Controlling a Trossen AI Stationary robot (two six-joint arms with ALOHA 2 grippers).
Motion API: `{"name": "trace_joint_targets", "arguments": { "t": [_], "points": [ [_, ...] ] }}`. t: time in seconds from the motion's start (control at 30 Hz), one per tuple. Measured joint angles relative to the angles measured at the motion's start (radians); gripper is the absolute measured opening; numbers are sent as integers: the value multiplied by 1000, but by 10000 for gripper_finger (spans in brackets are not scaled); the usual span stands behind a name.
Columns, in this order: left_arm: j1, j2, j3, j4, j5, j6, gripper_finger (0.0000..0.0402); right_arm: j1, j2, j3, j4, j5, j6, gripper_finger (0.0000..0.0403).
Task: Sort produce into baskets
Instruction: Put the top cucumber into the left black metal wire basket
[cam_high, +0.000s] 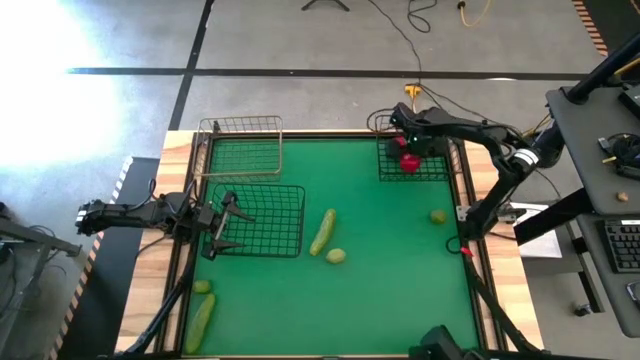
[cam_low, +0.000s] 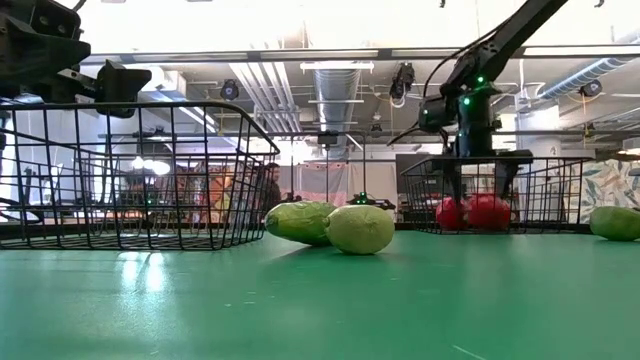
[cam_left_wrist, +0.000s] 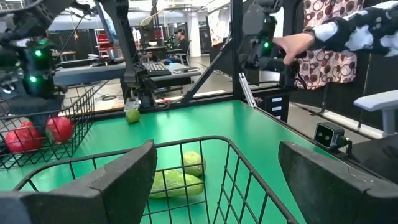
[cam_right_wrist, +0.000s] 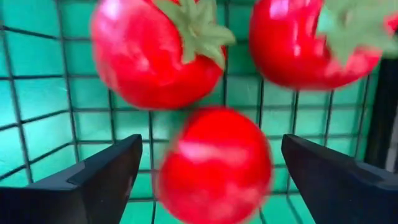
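Right wrist view: the right gripper stands with fingers apart above a third tomato, loose between them, in the black wire basket. The cucumber lies lengthwise nearer the left gripper, which is spread wide too.

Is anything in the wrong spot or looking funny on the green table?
Nothing looks broken or spilled. Three tomatoes sit in the black basket under the open right gripper. The other two baskets hold nothing. One cucumber and one lime lie on the green mat, in the corner near the left arm.
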Motion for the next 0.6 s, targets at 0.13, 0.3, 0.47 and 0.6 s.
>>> {"name": "trace_joint_targets", "arguments": {
  "t": [0.13,0.3,0.47,0.6],
  "points": [
    [0,0,0,0,0,0,318,6,-26,100,-54,15,-102,381],
    [0,0,0,0,0,0,318,88,-118,225,-76,222,-237,381],
    [0,0,0,4,0,2,318,269,-245,226,56,358,-296,381],
    [0,0,0,128,0,27,318,480,-336,154,229,362,-321,382]
  ]
}}
